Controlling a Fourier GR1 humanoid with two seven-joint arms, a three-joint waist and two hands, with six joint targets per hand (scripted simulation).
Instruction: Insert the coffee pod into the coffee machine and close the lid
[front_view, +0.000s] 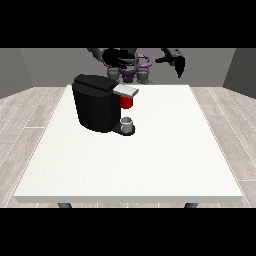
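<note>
The grey cup sits at the coffee machine (97, 102) base on the table (150, 160) — nearer the robot hand at the view's left (116, 58), fingers relaxed, than the other (175, 61), whose fingers hang relaxed too.

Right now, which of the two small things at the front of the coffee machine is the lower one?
The grey thing, sitting on the machine's base. The red thing at the machine hangs above it, under the grey lid.
</note>
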